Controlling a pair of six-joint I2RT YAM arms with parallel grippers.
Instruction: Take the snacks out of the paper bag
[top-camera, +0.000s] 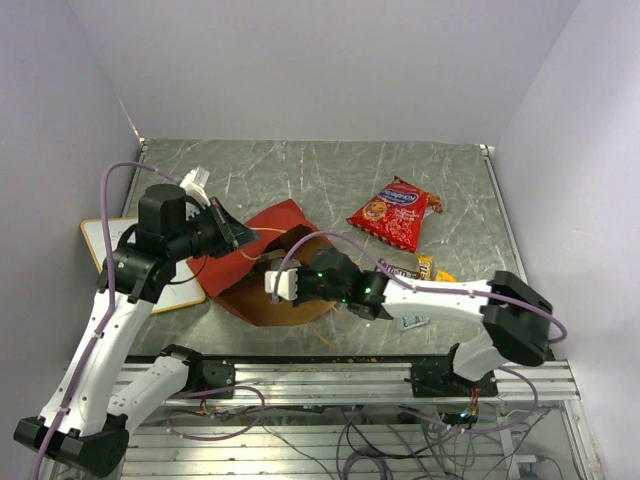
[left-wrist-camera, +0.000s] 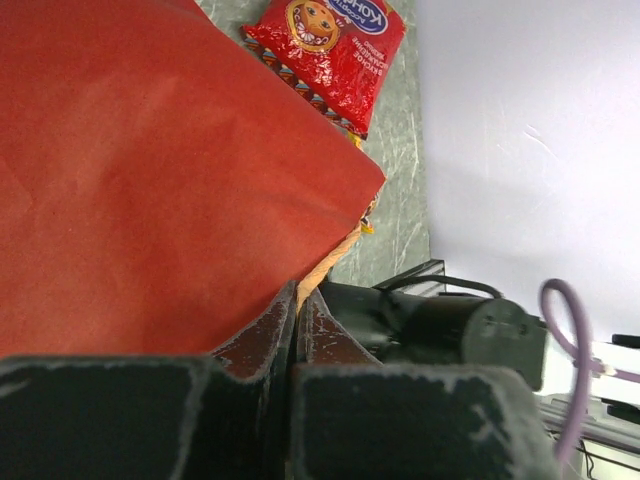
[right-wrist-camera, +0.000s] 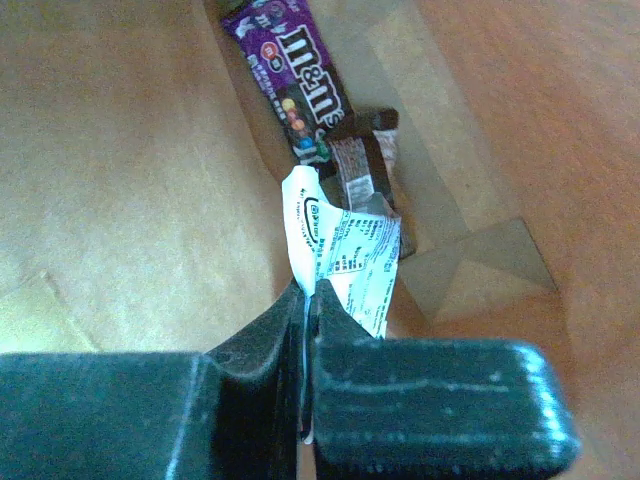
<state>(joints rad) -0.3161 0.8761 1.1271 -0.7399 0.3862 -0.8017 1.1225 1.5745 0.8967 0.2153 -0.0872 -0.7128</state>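
Observation:
The paper bag (top-camera: 262, 240) lies on its side, red panel up, brown mouth toward the arms. My left gripper (top-camera: 236, 234) is shut on the bag's cord handle, holding the mouth open. My right gripper (top-camera: 283, 286) reaches inside the bag and is shut on a pale packet with blue print (right-wrist-camera: 346, 255). Deeper in the bag lie a purple candy packet (right-wrist-camera: 298, 92) and a brown packet (right-wrist-camera: 363, 158). The red chip bag (top-camera: 392, 213) lies on the table to the right of the bag and also shows in the left wrist view (left-wrist-camera: 327, 48).
Brown (top-camera: 403, 270), yellow (top-camera: 432, 268) and pale blue (top-camera: 415, 321) packets lie on the table beside my right forearm. A wood-framed whiteboard (top-camera: 105, 245) lies at the left under my left arm.

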